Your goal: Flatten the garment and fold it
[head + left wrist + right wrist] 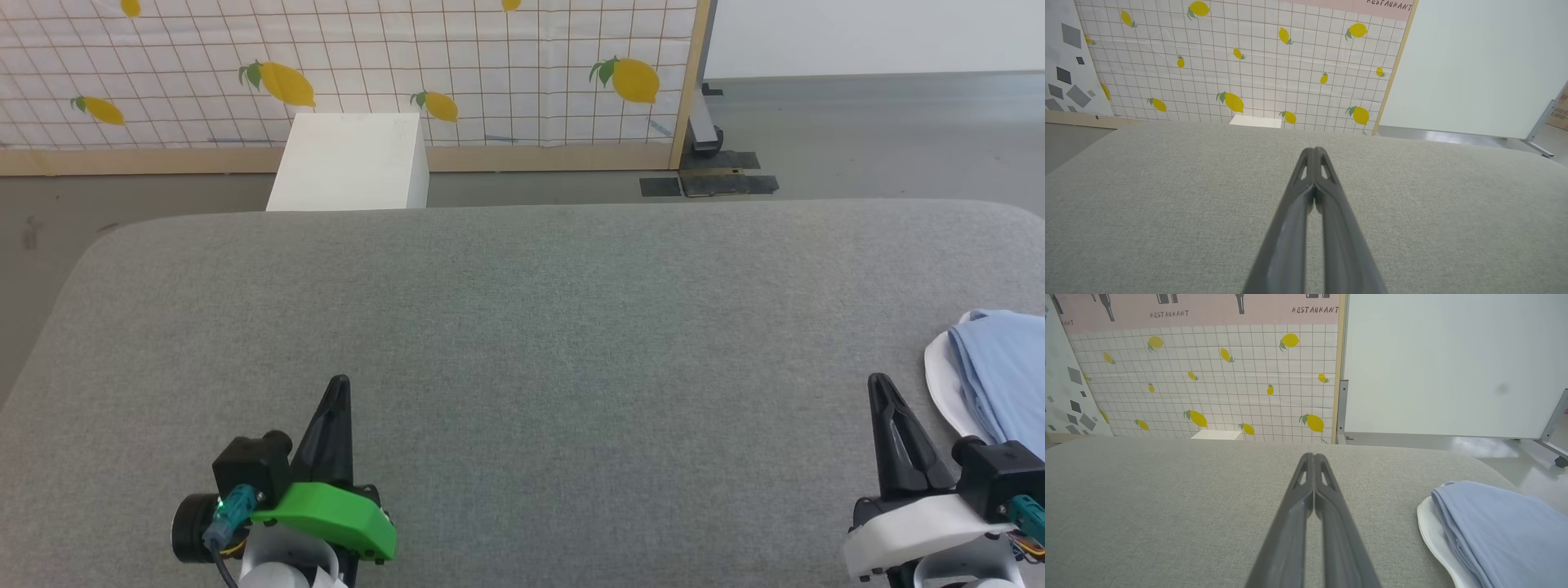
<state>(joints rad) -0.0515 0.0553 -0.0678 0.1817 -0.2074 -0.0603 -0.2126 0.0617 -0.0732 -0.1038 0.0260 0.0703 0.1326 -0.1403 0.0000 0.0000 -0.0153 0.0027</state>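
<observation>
Garment (1002,369) just right of right tool (878,382)

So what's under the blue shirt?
A white curved edge peeks out beneath the shirt, lying on the grey cushion. How far the white goes is hidden by the blue cloth.

One garment (1006,369), one white box (351,159), one grey padded surface (522,327), two claws (left claw (339,384), right claw (878,382)).

Smooth knit garment (1008,367), coarse matt woven cushion (522,327) (fingers (1341,245): matt plastic).
</observation>
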